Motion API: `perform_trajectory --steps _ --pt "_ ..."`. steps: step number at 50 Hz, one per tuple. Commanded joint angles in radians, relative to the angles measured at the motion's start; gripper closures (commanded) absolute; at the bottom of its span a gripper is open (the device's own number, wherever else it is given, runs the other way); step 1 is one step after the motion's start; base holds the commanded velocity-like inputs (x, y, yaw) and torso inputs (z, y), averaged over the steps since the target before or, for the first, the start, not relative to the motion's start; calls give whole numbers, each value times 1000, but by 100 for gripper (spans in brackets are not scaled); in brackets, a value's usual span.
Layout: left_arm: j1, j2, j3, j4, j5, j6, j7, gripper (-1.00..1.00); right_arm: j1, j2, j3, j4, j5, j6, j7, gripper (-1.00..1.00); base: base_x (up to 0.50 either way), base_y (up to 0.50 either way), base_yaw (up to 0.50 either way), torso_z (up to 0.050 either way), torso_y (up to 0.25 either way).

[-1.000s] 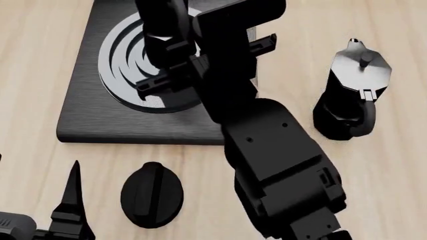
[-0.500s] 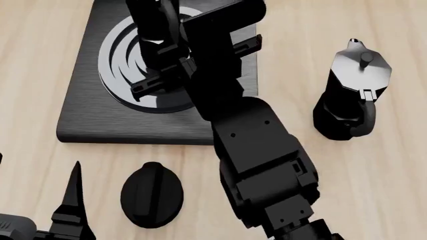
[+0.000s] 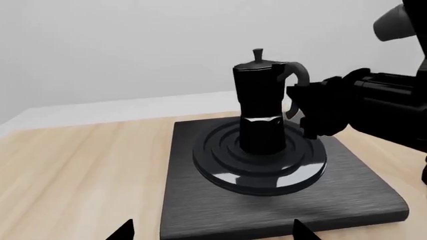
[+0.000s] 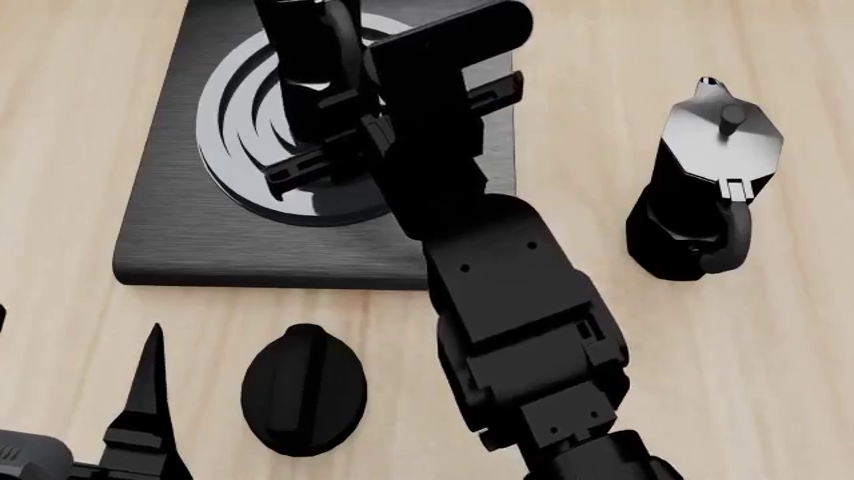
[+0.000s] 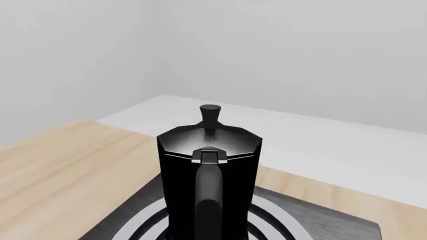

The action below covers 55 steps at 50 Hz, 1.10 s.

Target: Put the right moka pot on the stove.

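"Where was the right moka pot (image 3: 260, 105)?"

"Upright on the stove (image 4: 160, 230), in the middle of the silver rings, handle towards the right claw (image 3: 310, 112)."

"Did that claw grip it?"

"It sat right at the handle, but I couldn't tell whether its jaws were closed on it."

"And the left claw (image 3: 210, 234)?"

"Low at the near left of the counter (image 4: 747, 380), fingers spread wide, holding nothing. A second moka pot (image 4: 694, 190) stood to the right of the stove, and a black oval knob (image 4: 304, 390) lay just near of the stove."
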<state>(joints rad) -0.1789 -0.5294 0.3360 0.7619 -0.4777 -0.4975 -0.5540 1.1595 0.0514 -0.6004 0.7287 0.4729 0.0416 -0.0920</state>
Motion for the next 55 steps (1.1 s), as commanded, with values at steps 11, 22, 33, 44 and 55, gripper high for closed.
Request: perform_trajectory --steps 11,22,33,44,55 --pt "0 -5 4 1 0 5 -2 -100 -26 36 -21 -53 15 40 24 -100 0 0 0 0 0" --pt "-3 -2 2 -11 -14 2 0 -100 -83 115 -34 -305 45 158 94 -100 0 0 0 0 0" --pt "-11 1 -1 -22 -25 -2 0 -100 -129 225 -19 -617 112 313 185 -100 0 0 0 0 0" --pt "-10 0 2 -18 -29 -4 -3 -100 -177 348 29 -927 215 463 293 -100 0 0 0 0 0" --pt "-7 -3 -1 -13 -31 0 -6 -100 -324 535 165 -1285 357 523 440 -100 0 0 0 0 0"
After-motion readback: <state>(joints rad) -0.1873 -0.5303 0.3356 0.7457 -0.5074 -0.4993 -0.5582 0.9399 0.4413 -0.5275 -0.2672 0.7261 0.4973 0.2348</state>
